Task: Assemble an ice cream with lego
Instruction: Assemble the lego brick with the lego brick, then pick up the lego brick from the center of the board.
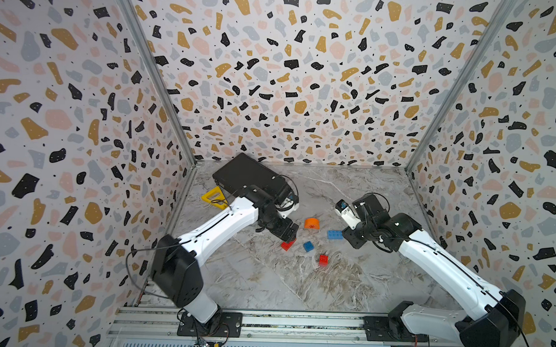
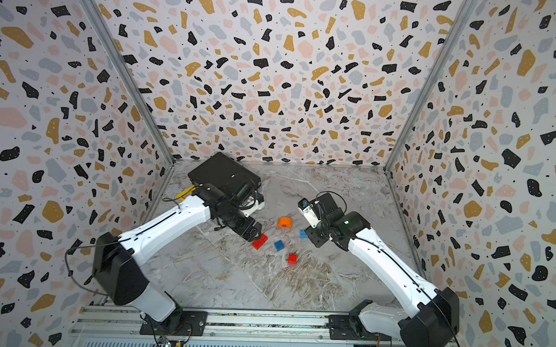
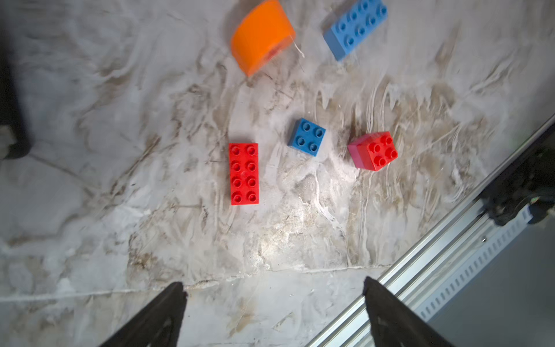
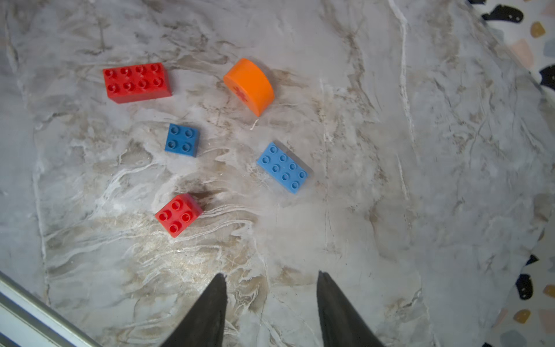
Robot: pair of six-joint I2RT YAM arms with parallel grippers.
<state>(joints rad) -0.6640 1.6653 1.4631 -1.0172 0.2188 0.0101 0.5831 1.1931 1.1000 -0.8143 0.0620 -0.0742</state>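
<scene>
Judging by the layout, early stage: red square (image 3: pixel 381 150) sits on pink square (image 3: pixel 357 154). The rest lie loose and apart at the middle of the bench (image 1: pixel 266 282) — orange dome (image 4: pixel 249 85), long red (image 4: pixel 136 81), long light-blue (image 4: pixel 283 167), small blue (image 4: pixel 181 139). Empty, jaws apart: left gripper (image 3: pixel 274 284), right gripper (image 4: pixel 271 274). Four joins left.

Top views: bright, even, diffuse overhead light; soft faint shadows on marble tabletop (image 1: pixel 266 275); wide-angle bending of terrazzo walls (image 1: pixel 50 109) toward frame edges. Left wrist view: motion-smeared, orange dome (image 3: pixel 261 36) blurred, pale glare patch on marble. Right wrist view: sharper; short dark shadow beside red square brick (image 4: pixel 178 214).
</scene>
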